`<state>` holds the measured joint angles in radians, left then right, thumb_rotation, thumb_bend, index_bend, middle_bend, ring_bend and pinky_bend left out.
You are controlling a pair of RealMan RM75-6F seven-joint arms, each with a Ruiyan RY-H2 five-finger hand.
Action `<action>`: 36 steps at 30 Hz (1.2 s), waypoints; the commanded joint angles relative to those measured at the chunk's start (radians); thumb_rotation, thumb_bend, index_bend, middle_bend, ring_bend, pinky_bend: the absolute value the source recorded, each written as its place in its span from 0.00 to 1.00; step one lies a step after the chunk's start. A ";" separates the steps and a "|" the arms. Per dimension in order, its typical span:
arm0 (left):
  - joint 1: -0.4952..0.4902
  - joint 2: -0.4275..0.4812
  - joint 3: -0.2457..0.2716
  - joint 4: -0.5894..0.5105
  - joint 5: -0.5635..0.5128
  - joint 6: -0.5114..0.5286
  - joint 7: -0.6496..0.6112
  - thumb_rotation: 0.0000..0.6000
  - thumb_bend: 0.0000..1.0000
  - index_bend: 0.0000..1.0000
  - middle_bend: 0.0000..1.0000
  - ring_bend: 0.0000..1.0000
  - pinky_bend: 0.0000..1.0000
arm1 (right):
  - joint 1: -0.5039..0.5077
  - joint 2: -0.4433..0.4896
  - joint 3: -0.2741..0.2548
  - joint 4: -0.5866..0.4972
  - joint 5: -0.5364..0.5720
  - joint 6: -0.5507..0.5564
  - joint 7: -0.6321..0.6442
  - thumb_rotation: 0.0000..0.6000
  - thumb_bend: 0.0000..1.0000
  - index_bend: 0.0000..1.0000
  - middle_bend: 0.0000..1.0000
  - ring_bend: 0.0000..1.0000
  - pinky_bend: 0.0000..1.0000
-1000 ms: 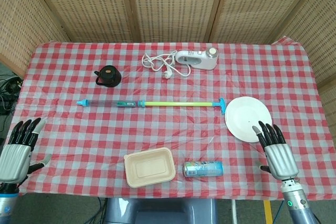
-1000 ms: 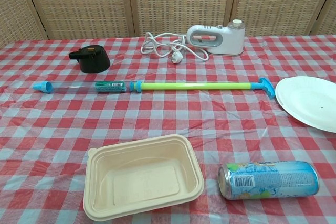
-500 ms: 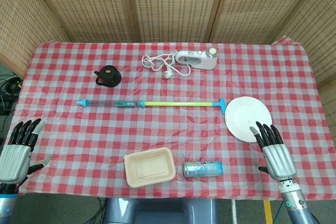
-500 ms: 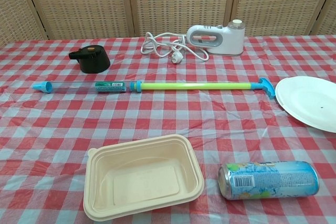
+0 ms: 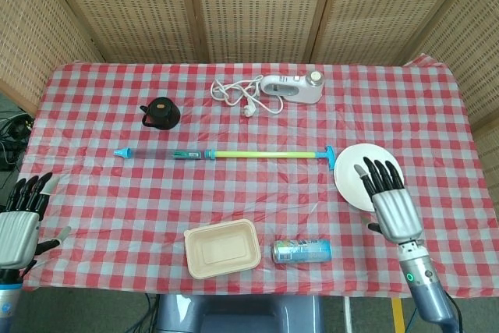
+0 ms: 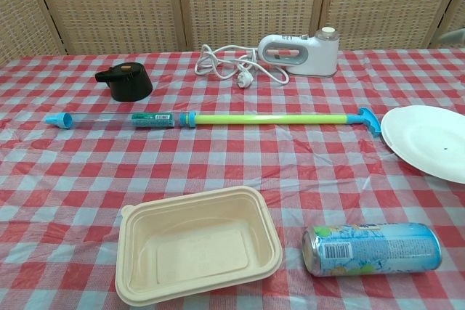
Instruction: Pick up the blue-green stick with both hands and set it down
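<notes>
The blue-green stick (image 5: 226,154) lies flat across the middle of the checked table, running left to right; in the chest view the stick (image 6: 218,118) has a blue cup at its left end and a blue hook at its right. My left hand (image 5: 19,220) hovers at the table's near left edge, fingers spread, holding nothing. My right hand (image 5: 387,200) hangs over the near side of the white plate, fingers apart and empty. Both hands are well short of the stick. Only a bit of my right hand shows in the chest view.
A white plate (image 5: 370,169) sits just right of the stick's hook. A beige food box (image 5: 222,248) and a lying can (image 5: 302,251) are near the front edge. A black pot (image 5: 161,112) and a white appliance with cord (image 5: 290,87) stand behind the stick.
My right hand has moved up and left, onto the near part of the plate. My left hand has slid slightly up and left. The stick has not moved.
</notes>
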<state>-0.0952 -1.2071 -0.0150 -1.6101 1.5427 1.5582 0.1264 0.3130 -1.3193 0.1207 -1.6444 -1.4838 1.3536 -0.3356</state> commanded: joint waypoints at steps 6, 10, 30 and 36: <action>-0.005 -0.003 -0.012 0.003 -0.010 -0.010 -0.002 1.00 0.21 0.00 0.00 0.00 0.00 | 0.151 -0.113 0.122 0.030 0.166 -0.151 -0.180 1.00 0.17 0.25 0.77 0.72 0.33; -0.009 -0.007 -0.022 0.014 -0.034 -0.028 -0.004 1.00 0.21 0.00 0.00 0.00 0.00 | 0.222 -0.178 0.168 0.090 0.260 -0.220 -0.244 1.00 0.19 0.34 0.93 0.88 0.45; -0.033 -0.030 -0.066 0.047 -0.113 -0.083 0.007 1.00 0.21 0.00 0.00 0.00 0.00 | 0.498 -0.402 0.267 0.517 0.618 -0.453 -0.352 1.00 0.34 0.43 1.00 1.00 0.56; -0.041 -0.035 -0.071 0.054 -0.124 -0.097 0.014 1.00 0.21 0.00 0.00 0.00 0.00 | 0.541 -0.447 0.258 0.637 0.662 -0.503 -0.342 1.00 0.40 0.44 1.00 1.00 0.56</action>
<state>-0.1353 -1.2418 -0.0856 -1.5577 1.4202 1.4622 0.1395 0.8344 -1.7461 0.3824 -1.0396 -0.8431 0.8730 -0.6810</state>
